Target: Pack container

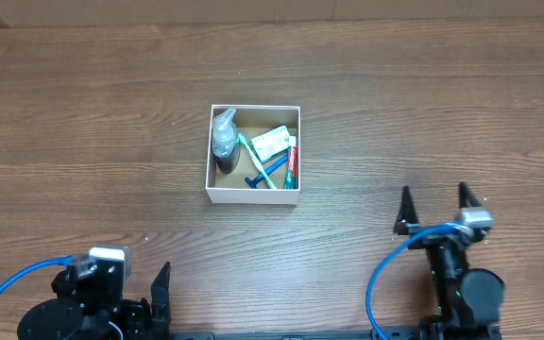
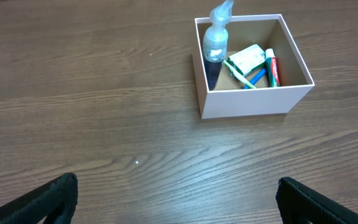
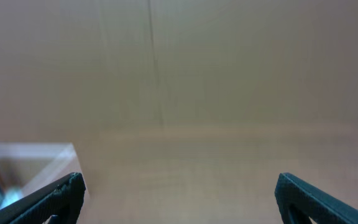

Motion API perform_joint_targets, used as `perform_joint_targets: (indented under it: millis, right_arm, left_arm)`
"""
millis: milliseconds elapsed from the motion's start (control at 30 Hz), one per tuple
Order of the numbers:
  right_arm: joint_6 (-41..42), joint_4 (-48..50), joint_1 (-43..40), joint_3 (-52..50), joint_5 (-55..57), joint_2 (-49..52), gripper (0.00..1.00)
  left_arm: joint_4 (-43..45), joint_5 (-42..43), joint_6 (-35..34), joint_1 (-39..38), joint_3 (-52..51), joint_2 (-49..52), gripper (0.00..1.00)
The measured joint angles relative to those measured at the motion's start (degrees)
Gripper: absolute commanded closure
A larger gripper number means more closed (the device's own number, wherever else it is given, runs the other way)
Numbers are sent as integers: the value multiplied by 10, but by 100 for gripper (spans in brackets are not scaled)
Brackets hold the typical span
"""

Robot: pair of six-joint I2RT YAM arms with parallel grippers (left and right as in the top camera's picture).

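The container (image 1: 253,195), a square white box with a brown inside, sits mid-table. It holds a grey spray bottle (image 1: 223,138), a white-and-green soap packet (image 1: 270,142), a toothbrush (image 1: 258,161), a blue razor (image 1: 255,180) and a toothpaste tube (image 1: 291,162). The left wrist view shows the container (image 2: 247,101) with the spray bottle (image 2: 215,43) inside. My left gripper (image 2: 179,199) is open and empty, near the front left. My right gripper (image 1: 435,206) is open and empty, to the front right of the box. The right wrist view is blurred and shows a box corner (image 3: 30,158) at lower left.
The wooden table (image 1: 83,142) stretches all around the box. Blue cables (image 1: 390,274) loop beside both arm bases at the front edge.
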Motion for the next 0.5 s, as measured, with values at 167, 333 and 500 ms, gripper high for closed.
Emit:
perform_joint_targets:
  millis: [167,333,500]
  right_arm:
    - [-19,-7,0,-10,0,1,0]
    - [-23,-7,0,-10,0,1,0]
    - [-23,-7,0,-10,0,1,0]
  left_arm:
    - [0,0,0,0,0,0,0]
    - [0,0,0,0,0,0,0]
    - [0,0,0,0,0,0,0]
